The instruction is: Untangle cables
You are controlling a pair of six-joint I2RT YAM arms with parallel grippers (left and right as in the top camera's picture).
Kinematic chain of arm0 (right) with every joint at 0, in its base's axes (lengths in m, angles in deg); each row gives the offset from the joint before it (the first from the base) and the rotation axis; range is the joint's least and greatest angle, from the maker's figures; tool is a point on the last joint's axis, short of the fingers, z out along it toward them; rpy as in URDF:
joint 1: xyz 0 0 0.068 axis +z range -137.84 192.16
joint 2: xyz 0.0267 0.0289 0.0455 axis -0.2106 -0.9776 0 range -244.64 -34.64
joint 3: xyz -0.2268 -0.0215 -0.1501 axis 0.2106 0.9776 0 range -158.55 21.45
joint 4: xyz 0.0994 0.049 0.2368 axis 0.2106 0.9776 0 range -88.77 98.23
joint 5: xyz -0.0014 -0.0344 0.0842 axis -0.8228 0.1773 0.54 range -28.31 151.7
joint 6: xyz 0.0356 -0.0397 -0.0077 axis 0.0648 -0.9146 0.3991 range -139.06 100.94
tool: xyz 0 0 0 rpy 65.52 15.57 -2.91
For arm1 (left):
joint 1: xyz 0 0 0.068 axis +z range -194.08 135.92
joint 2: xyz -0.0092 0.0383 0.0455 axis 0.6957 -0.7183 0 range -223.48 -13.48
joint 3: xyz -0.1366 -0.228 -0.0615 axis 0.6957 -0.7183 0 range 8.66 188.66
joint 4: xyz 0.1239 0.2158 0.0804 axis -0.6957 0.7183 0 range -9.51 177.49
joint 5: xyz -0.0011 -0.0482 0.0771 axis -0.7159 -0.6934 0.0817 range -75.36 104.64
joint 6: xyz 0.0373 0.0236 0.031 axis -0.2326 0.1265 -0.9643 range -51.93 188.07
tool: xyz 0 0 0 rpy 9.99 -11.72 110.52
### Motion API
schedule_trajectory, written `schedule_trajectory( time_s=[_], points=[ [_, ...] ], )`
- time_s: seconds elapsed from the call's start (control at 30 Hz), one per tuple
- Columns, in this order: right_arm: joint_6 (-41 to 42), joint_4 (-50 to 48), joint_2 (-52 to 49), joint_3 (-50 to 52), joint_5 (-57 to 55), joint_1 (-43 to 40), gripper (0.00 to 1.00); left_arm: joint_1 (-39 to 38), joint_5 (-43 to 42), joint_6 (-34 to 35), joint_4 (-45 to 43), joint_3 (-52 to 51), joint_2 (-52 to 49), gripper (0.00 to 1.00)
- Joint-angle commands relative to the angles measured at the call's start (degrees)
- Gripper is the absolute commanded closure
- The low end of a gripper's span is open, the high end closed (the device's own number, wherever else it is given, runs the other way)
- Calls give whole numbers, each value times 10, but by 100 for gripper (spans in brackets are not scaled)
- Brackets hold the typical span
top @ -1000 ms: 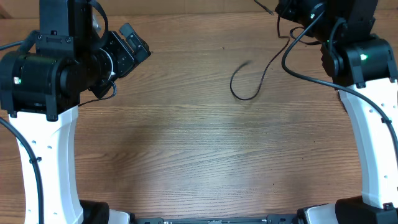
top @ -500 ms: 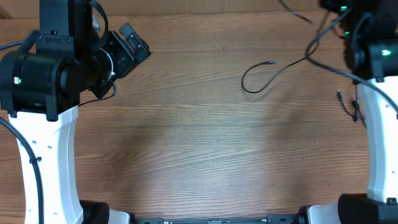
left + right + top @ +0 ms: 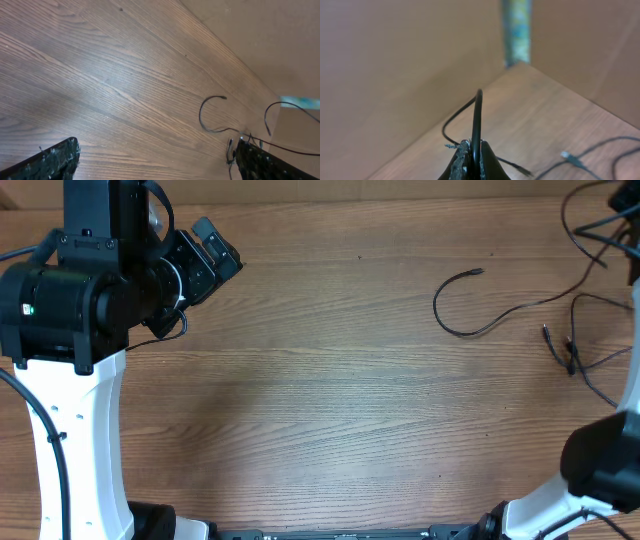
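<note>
The cables [image 3: 470, 333] slid right, stretched left-to-right, plug pointing right.

No text, label, brand or number is legible in any of my three views. The patterned strip [image 3: 516, 30] standing past the far edge of the table [image 3: 555, 115], seen from my right wrist, is too blurred to read.
</note>
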Motion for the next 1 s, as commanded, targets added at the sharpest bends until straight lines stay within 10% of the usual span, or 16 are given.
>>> schedule_trajectory(
  time_s=[0.0, 0.4, 0.5, 0.63, 0.97],
  points=[
    [-4, -20, -39, -7, -3, -58, 96, -1, 7, -13, 0, 5, -3, 0],
    [-4, -10, -94, -6, 10, -189, 94, -1, 7, -13, 0, 5, -3, 0],
    [-4, -4, -94, -6, 53, -204, 67, -1, 7, -13, 0, 5, -3, 1],
    [-4, 15, -94, -6, 128, -214, 0, -1, 8, -13, 0, 5, -3, 0],
    [-59, 132, -94, -6, 376, -175, 0, -1, 8, -13, 0, 5, -3, 0]
  ],
)
